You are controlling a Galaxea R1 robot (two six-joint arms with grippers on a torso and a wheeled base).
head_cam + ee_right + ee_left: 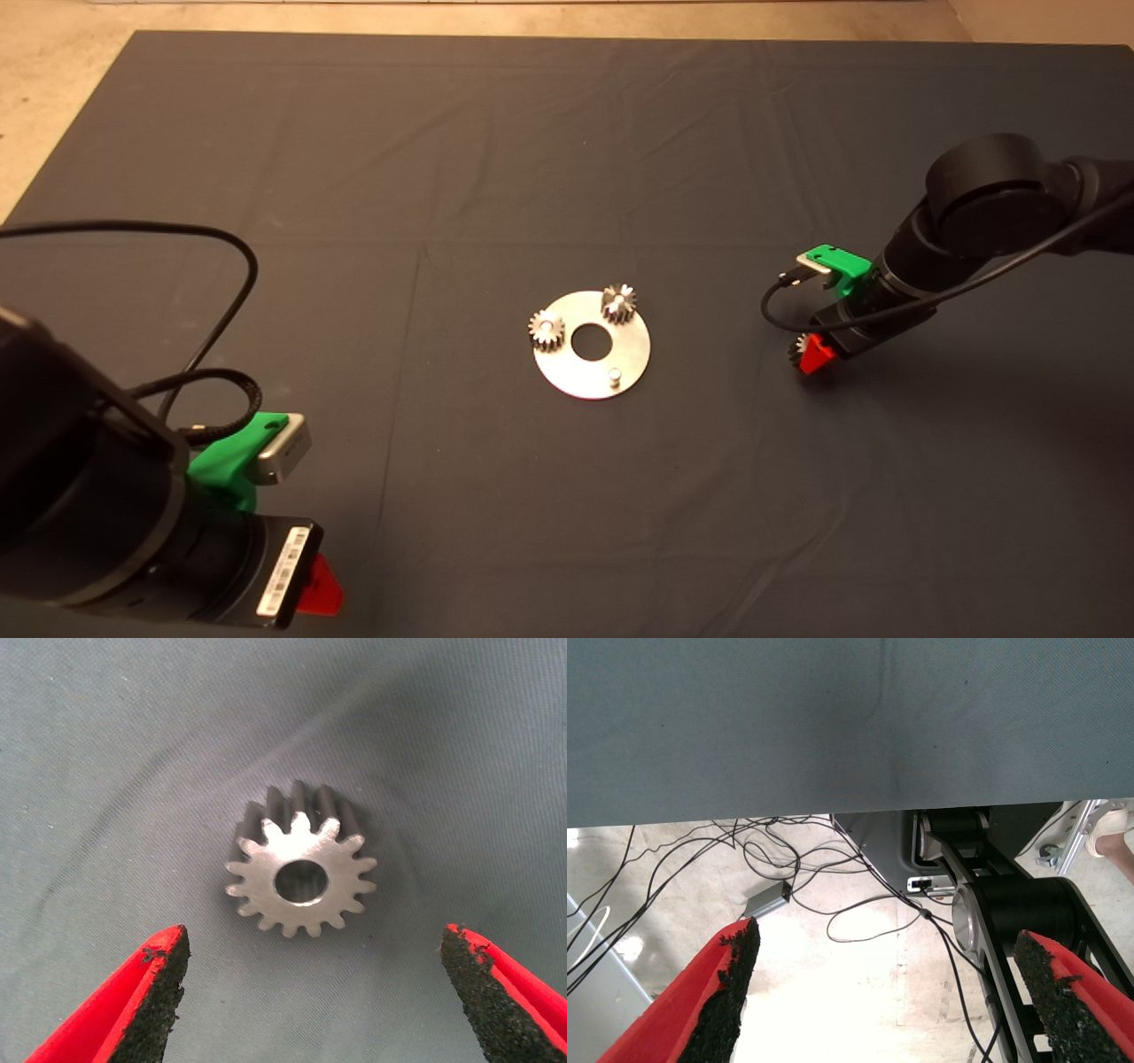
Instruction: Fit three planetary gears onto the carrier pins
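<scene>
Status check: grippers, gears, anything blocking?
Right gripper open over third gear on mat. Left gripper parked, open. Two gears seated, one pin bare. Nothing blocking.

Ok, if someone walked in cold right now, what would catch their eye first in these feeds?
Probably the shiny disc mid-mat, with two planetary gears seated on it and one carrier pin bare. Next, the right gripper down at the mat to the disc's right, fingers open around the third gear, which lies flat. The left gripper waits at the mat's lower left, open.

Black arms (983, 213), green-red grippers (811, 353)
</scene>
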